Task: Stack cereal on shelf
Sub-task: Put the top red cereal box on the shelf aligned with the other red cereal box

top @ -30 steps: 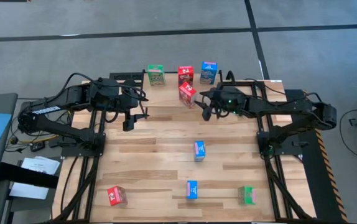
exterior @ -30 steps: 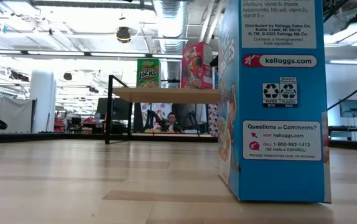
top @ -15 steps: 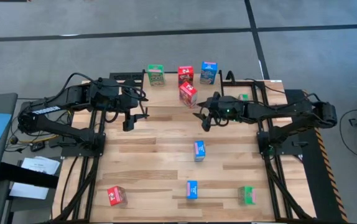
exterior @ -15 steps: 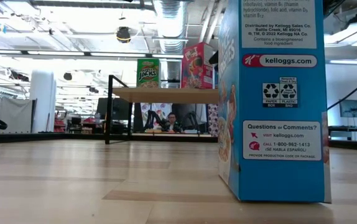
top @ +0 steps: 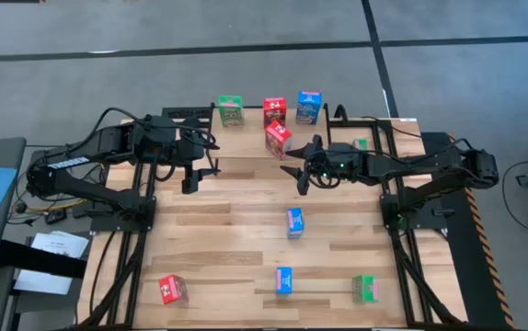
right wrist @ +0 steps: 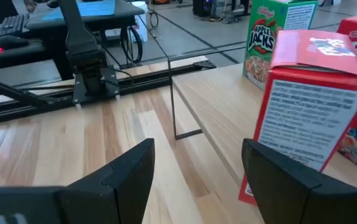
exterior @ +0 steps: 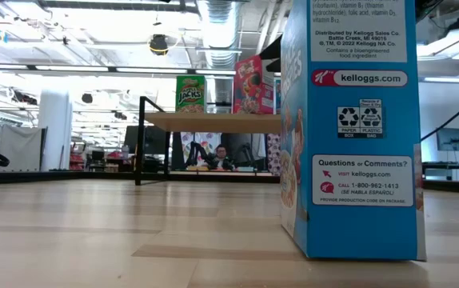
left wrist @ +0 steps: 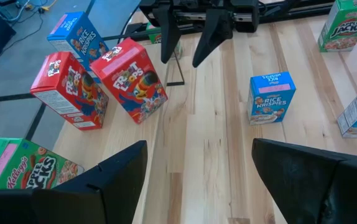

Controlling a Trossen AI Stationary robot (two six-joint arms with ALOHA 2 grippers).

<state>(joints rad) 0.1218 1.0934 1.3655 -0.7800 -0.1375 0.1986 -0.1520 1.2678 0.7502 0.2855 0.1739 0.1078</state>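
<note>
The shelf (top: 248,129) stands at the table's far edge and carries a green box (top: 230,111), a red box (top: 274,109) and a blue box (top: 308,107), all cereal standing upright. A second red box (right wrist: 309,118) stands near the shelf's front edge. My right gripper (top: 292,178) hovers open just in front of it, over the table; the left wrist view shows it (left wrist: 194,40) with fingers apart. My left gripper (top: 201,177) waits open at the table's far left, holding nothing.
More cereal stands on the table: a blue box (top: 294,222) at mid-table, another blue box (top: 284,280), a red box (top: 172,290) and a green box (top: 364,288) near the front edge. The shelf's black leg (right wrist: 173,99) stands close to my right gripper.
My right gripper has drawn back from the second red box on the shelf, swinging toward the table's near edge and a little left, its fingers staying open. The red box stays where it stood.
</note>
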